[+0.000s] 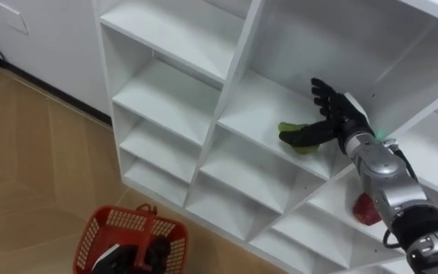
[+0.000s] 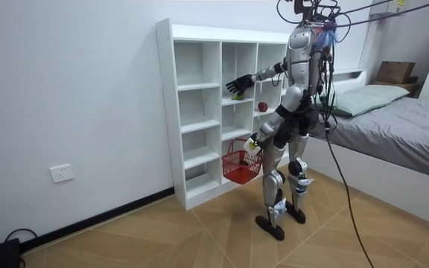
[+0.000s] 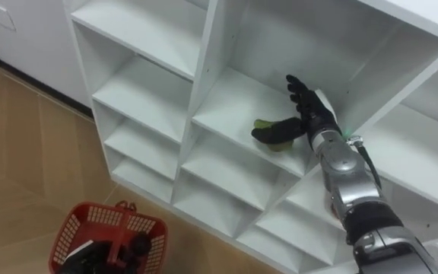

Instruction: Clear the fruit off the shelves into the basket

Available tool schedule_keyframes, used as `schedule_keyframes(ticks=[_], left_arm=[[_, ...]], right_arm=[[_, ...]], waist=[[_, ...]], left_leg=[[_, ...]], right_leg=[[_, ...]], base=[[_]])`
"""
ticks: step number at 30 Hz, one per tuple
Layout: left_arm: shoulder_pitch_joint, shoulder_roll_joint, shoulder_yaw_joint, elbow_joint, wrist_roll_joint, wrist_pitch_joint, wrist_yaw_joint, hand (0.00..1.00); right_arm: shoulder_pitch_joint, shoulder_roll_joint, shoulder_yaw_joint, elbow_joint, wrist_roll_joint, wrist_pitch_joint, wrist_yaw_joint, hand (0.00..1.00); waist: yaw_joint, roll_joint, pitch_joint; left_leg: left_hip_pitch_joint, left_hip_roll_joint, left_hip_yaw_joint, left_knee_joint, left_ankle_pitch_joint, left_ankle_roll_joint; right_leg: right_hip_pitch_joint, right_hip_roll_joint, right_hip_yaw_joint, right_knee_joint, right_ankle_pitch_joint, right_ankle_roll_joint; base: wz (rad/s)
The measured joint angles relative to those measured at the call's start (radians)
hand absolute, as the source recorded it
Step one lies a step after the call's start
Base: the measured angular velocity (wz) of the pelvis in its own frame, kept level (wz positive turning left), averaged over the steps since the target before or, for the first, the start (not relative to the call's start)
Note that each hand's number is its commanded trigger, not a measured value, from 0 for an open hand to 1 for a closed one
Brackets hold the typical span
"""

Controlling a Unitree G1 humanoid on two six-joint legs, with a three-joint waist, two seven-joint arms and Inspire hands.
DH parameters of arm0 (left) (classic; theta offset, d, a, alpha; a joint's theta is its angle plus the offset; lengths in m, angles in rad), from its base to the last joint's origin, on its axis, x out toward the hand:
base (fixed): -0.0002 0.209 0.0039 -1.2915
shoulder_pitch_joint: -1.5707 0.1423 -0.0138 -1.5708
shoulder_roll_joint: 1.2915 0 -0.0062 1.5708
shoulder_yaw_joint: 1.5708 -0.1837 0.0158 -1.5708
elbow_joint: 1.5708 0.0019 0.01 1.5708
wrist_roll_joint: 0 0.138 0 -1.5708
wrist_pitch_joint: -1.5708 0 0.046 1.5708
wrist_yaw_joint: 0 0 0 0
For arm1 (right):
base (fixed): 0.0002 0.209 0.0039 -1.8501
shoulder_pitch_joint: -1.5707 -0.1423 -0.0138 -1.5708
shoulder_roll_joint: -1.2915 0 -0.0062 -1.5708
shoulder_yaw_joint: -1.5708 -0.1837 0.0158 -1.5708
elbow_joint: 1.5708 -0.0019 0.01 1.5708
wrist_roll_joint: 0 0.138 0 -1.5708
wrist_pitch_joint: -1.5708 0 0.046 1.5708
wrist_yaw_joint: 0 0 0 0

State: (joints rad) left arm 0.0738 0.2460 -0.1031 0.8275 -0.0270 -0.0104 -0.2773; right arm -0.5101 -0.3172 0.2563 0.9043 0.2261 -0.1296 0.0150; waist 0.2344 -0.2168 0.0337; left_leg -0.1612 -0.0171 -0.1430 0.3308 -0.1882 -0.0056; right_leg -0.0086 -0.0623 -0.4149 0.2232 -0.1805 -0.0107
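A green fruit (image 1: 289, 128) lies on a middle shelf of the white closet (image 1: 175, 97). My right hand (image 1: 331, 114) reaches into that compartment, open, with spread fingers and the thumb lying across the fruit's near side. One compartment lower and to the right sits a red fruit (image 1: 365, 210), partly hidden by my forearm. My left hand (image 1: 144, 255) is low at my side, curled round the handle of a red basket (image 1: 101, 232). In the room view I stand upright facing the closet, the basket (image 2: 237, 167) hanging by my thigh.
The other closet compartments hold nothing. Wooden floor (image 1: 29, 175) spreads to the left of the closet. In the room view a bed (image 2: 401, 126) with a cardboard box (image 2: 395, 72) stands behind me, on that view's right.
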Motion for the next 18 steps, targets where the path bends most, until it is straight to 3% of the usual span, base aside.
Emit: schedule_keyframes(ticks=[5,18], left_arm=[[-0.008,-0.005,0.001,0.014,0.0,0.004,0.003,1.0],[-0.018,-0.002,0.0,0.023,0.0,0.006,0.009,1.0]], right_arm=[[0.0,0.001,0.0,0.0,-0.034,0.0,0.0,0.0],[0.0,0.001,0.0,0.023,-0.08,0.009,0.024,0.0]], waist=[[0.0,0.01,0.0074],[0.001,0.014,0.0041]], left_leg=[[-0.011,0.0,-0.001,0.006,0.0,0.0],[-0.022,-0.005,-0.001,0.008,0.003,0.004]], right_leg=[[-0.009,0.0,-0.001,0.002,0.001,0.001],[-0.025,-0.007,-0.001,0.015,0.002,0.001]], base=[[0.0],[0.0]])
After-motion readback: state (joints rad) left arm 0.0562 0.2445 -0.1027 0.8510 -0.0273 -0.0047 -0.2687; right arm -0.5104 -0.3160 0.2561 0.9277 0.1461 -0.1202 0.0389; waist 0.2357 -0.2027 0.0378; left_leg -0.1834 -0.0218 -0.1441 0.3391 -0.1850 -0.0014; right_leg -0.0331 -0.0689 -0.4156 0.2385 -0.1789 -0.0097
